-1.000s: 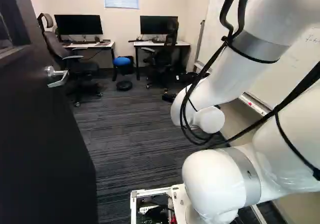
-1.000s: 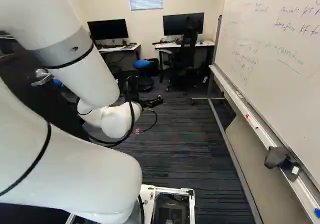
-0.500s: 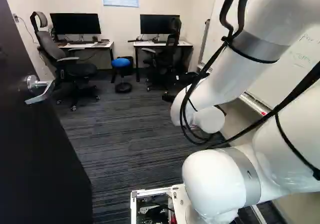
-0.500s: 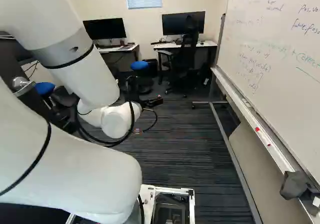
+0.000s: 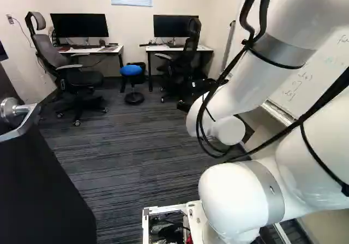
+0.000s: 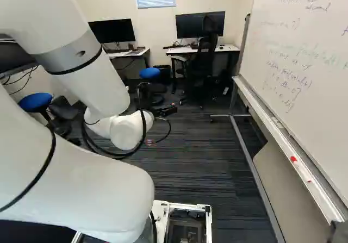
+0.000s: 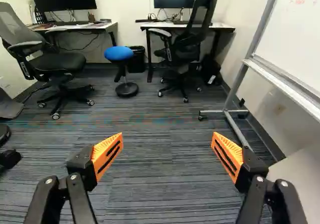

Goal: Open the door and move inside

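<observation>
I see the door point(image 5: 46, 189) on the left, the whiteboard point(image 6: 304, 53) on the right and, ahead, two tables point(image 5: 199, 48), each with a monitor point(image 5: 80, 25) on it, a stool point(image 5: 131, 70) between them.

Door point(image 5: 46, 192): near-black flat slab, shiny silver lever handle point(image 5: 9, 109) on a round rose. Upright, swung open, sitting at 8 o'clock in the left base view, handle at 9. Probably wide open, but hinge side is out of sight, exact angle unclear.
</observation>
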